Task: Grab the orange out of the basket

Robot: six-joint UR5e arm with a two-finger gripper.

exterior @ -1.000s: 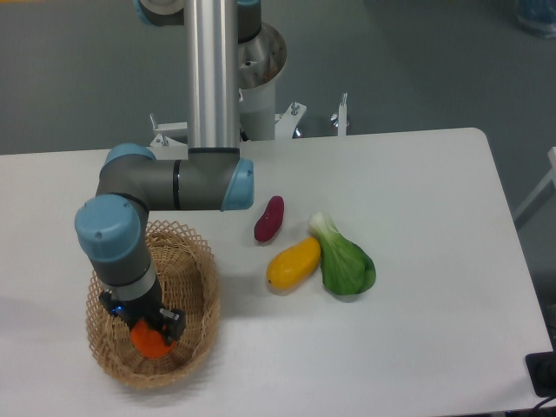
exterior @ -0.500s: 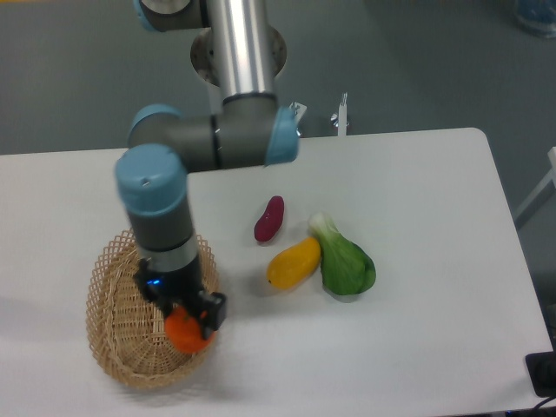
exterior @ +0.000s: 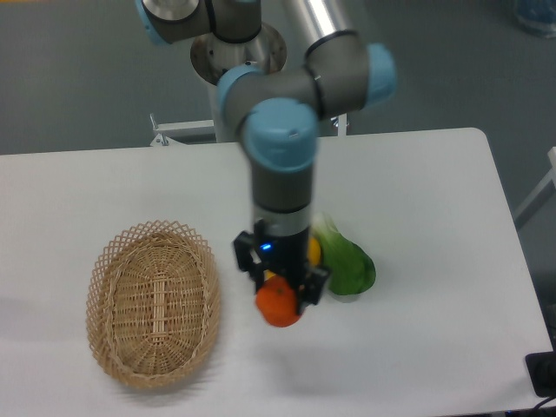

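White table [exterior: 434, 200] fills the fixed camera view, with grey floor behind it. Over it, the gripper [exterior: 280, 294] is clamped on the orange [exterior: 278, 305], which hangs directly under the fingers, to the right of the basket [exterior: 153, 301] and well outside its rim.

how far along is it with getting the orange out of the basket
Looks essentially done. The basket holds nothing, and the orange is out of it, to its right. In hand: the gripper is shut on the orange above the white table, beside the green vegetable. Nothing of the pick-up itself seems left; where the orange goes next isn't shown.
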